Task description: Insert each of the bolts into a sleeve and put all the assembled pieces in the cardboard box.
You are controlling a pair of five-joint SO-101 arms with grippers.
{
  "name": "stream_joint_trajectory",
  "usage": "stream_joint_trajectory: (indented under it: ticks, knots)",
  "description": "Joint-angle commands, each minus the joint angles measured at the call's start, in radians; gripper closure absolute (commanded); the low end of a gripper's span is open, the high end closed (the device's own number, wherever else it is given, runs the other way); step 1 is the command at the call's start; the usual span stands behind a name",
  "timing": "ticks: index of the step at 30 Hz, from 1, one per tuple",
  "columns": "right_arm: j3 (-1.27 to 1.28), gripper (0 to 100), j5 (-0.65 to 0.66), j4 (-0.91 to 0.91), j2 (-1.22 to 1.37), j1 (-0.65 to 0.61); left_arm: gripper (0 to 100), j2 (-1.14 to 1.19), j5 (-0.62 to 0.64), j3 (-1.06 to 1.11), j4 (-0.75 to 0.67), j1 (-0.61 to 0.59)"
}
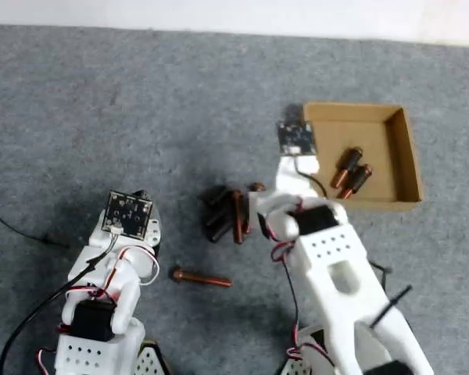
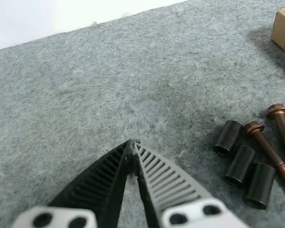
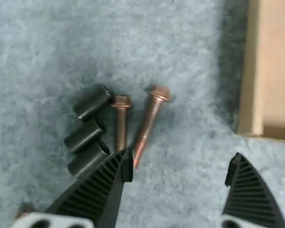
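Observation:
Three black sleeves (image 1: 216,211) and two copper bolts (image 1: 239,216) lie bunched mid-table; the sleeves (image 3: 85,134) sit beside the bolts (image 3: 149,118) in the right wrist view. My right gripper (image 3: 183,161) hangs open just above this cluster, one fingertip (image 3: 126,159) by the end of a bolt. A third bolt (image 1: 201,277) lies alone between the arms. The cardboard box (image 1: 375,109) at the right holds two assembled pieces (image 1: 352,173). My left gripper (image 2: 132,145) is shut on nothing over bare carpet, left of the sleeves (image 2: 240,165) and bolts (image 2: 268,152).
Grey carpet covers the table. The box wall (image 3: 256,71) stands close to the right gripper's outer finger. A thin black cable (image 1: 23,232) lies at the far left. Open carpet stretches behind the cluster and to the left.

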Motion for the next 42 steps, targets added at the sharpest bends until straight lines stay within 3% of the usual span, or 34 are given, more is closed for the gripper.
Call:
stream_joint_trajectory:
  ticks: [1, 8, 15, 20, 25, 33, 42]
  knots:
    - [-0.122, 70.3, -0.006, -0.022, 0.110, -0.025, 99, -0.013, 0.009, -0.021, -0.020, -0.016]
    - [-0.314, 70.3, -0.109, -0.018, 0.407, -0.051, 99, -0.013, 0.009, -0.018, -0.028, -0.016]
    - [-0.430, 70.3, -0.120, -0.016, 0.578, -0.177, 99, -0.013, 0.009, -0.018, -0.028, -0.016]
    - [-0.510, 70.3, -0.124, -0.016, 0.636, -0.246, 99, -0.013, 0.009, -0.018, -0.028, -0.018]
    - [-0.541, 70.3, -0.253, -0.015, 0.668, -0.289, 99, -0.013, 0.008, -0.018, -0.028, -0.019]
    - [-0.572, 70.3, -0.302, -0.019, 0.673, -0.372, 99, -0.013, 0.034, -0.018, -0.048, -0.062]
    - [-0.570, 70.3, -0.365, -0.019, 0.676, -0.372, 99, -0.013, 0.049, -0.021, -0.049, -0.094]
